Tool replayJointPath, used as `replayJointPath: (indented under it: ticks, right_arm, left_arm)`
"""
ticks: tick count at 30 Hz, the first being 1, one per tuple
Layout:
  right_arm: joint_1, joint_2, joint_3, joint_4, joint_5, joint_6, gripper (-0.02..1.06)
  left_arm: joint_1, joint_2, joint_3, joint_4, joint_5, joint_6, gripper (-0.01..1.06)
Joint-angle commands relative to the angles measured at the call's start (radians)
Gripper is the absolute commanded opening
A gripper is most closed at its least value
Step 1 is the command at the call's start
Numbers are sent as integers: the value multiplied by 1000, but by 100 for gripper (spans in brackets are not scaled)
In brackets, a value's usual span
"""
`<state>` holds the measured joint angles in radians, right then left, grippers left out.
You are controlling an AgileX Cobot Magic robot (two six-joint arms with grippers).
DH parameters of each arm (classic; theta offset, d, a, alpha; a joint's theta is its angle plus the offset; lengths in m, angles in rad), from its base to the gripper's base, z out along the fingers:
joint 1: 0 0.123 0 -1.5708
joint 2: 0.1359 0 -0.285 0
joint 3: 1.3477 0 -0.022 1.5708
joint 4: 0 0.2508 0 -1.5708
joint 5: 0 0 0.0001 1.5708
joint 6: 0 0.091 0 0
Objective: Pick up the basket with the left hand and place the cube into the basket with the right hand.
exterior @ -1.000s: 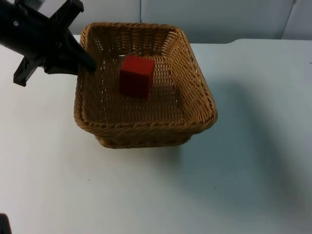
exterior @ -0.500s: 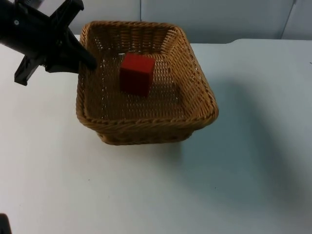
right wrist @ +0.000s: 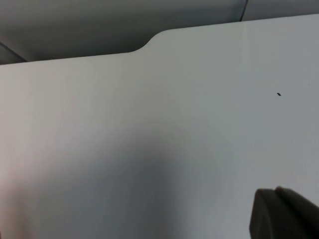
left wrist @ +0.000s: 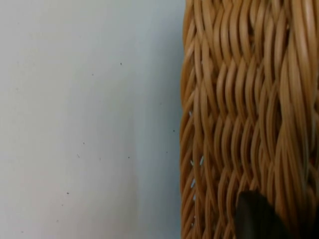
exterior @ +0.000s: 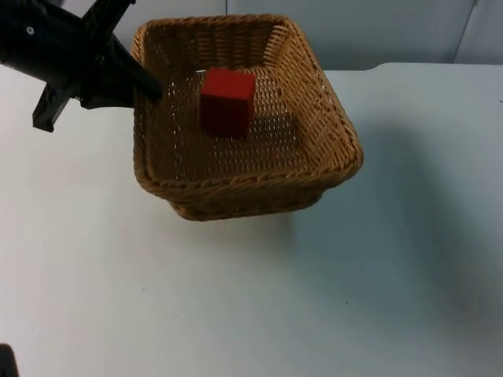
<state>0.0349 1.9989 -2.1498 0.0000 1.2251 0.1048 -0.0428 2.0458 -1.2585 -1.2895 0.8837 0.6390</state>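
A woven wicker basket (exterior: 236, 182) hangs above the white table, held up at its left rim by my left gripper (exterior: 148, 88), which is shut on the rim. A red cube (exterior: 227, 100) rests on the basket's floor toward the far side. In the left wrist view the basket's woven wall (left wrist: 234, 109) runs close along a black fingertip (left wrist: 256, 216). The right wrist view looks onto bare table, with one dark fingertip (right wrist: 281, 214) of my right gripper over it, away from the basket.
The grey partition wall (exterior: 354, 31) stands right behind the basket. The basket's shadow falls on the white table (exterior: 259, 298) beneath and to its right.
My left gripper has kept the basket raised, which shifted slightly right and toward the wall. The red cube stayed inside and moved with it.
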Motion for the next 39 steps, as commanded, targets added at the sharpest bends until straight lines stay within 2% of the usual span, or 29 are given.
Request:
replayJointPath:
  ticks: [1, 6, 9, 15, 17, 19, 20, 22, 24, 25, 27, 30, 32, 34, 35, 36, 37, 38, 39]
  right_arm:
    - [-3, -13, -7, 5, -4, 0, 0]
    - [-3, -13, -7, 5, -4, 0, 0]
    - [-3, -13, -7, 5, -4, 0, 0]
    - [-3, -13, -7, 5, -4, 0, 0]
    - [-3, -13, -7, 5, -4, 0, 0]
    - [-3, -13, -7, 5, -4, 0, 0]
    - [-3, -13, -7, 5, -4, 0, 0]
    - [-3, -13, -7, 5, -4, 0, 0]
    - [-3, -13, -7, 17, -4, 0, 0]
    - [-3, -13, -7, 17, -4, 0, 0]
    - [-3, -13, -7, 49, -4, 0, 0]
    - [-3, -13, -7, 71, -4, 0, 0]
    - [-3, -13, -7, 75, -4, 0, 0]
    - [-3, -13, -7, 74, -4, 0, 0]
    - [-3, -13, -7, 74, -4, 0, 0]
    - [-3, -13, -7, 74, -4, 0, 0]
    - [-3, -13, -7, 78, -4, 0, 0]
    - [-3, -15, -7, 85, -4, 0, 0]
    - [-3, -15, -7, 85, -4, 0, 0]
  left_arm:
    - [-4, 42, -14, -71, 103, 49, 0]
    - [-10, 108, -23, -65, 129, 73, 0]
    - [-10, 155, -23, -45, 75, 102, 0]
    - [-10, 171, -23, -26, 22, 125, 0]
    - [-10, 171, -23, -20, 0, 140, 5]
    - [-10, 171, -23, 1, -23, 140, 18]
    - [-10, 171, -23, 1, -23, 140, 18]
    - [-10, 171, -23, 27, -40, 140, 37]
    - [-10, 171, -23, 29, -43, 142, 61]
    - [-10, 171, -23, 29, -43, 142, 61]
    - [-10, 171, -45, 21, -36, 144, 77]
    - [-10, 169, -87, 21, 0, 144, 76]
    - [-6, 169, -157, 21, 58, 144, 74]
    - [1, 158, -234, 23, 120, 130, 66]
    - [1, 158, -234, 23, 120, 130, 66]
    - [5, 148, -275, 25, 142, 112, 55]
    - [5, 123, -328, 56, 161, 78, 34]
    - [5, 101, -362, 89, 161, 74, 22]
    - [5, 101, -362, 89, 161, 74, 22]
